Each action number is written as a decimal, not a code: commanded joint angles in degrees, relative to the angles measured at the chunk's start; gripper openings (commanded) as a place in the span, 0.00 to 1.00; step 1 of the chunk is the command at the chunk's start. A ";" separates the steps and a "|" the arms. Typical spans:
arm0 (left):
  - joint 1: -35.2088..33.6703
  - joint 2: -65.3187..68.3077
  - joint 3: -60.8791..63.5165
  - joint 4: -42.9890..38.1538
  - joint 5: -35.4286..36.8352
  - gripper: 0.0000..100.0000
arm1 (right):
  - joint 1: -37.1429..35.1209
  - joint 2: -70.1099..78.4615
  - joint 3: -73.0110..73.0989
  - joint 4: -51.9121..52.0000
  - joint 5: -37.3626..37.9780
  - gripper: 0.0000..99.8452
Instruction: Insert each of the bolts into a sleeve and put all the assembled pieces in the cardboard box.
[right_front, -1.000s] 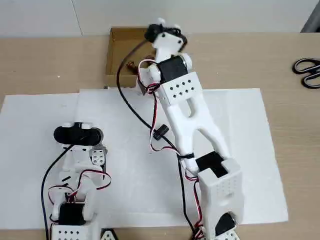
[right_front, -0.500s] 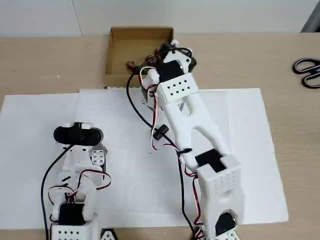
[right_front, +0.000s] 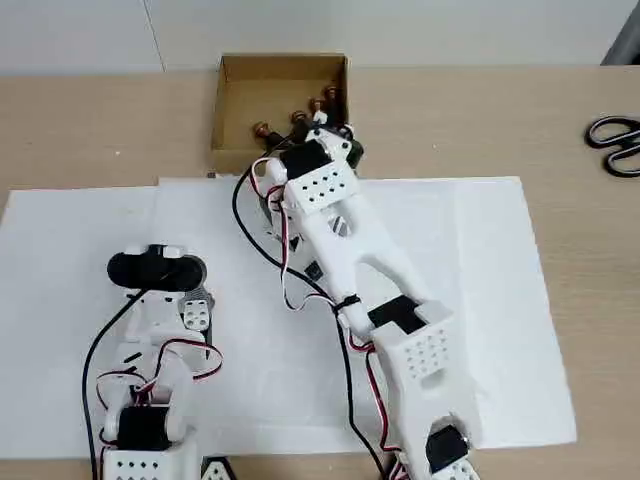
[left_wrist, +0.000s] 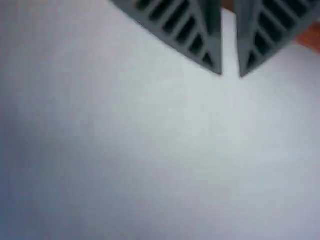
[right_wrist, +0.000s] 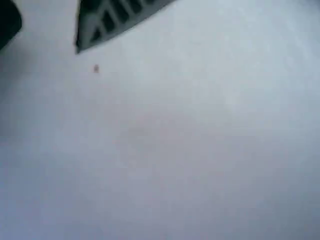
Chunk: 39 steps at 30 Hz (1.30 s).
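High view puts four assembled pieces (right_front: 298, 118) inside the cardboard box (right_front: 228, 100), lying in a slanted row toward the wall nearest the right arm (right_front: 340, 240). That arm's front end sits just beside this wall, at the edge of the white paper (right_front: 480, 300). Right wrist view looks down on the paper past the right gripper (right_wrist: 50, 40); whether it is open or closed I cannot tell. Left wrist view has the left gripper (left_wrist: 230, 74) low over the paper, jaws drawn nearly together with a thin slit between them and nothing held; the left arm (right_front: 150, 330) is folded well apart from the box. The main risk, as I judge it, is the right arm nudging the light box: a sideways swing or a low pull-back so close to the wall could shove or tilt it and roll the pieces out. The black cable (right_front: 245, 200) loops near the box's corner and could snag it. A dragging arm could also shift the paper.
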 joint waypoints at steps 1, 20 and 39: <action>0.00 -0.35 -0.13 0.26 0.35 0.01 | -0.40 -0.13 -0.09 0.57 -1.14 0.21; -0.09 -0.35 -0.13 0.26 0.35 0.01 | 0.75 5.32 -0.09 0.22 -1.58 0.21; -0.09 -0.35 -0.13 0.26 0.35 0.01 | 3.56 3.74 -1.67 0.57 -1.14 0.00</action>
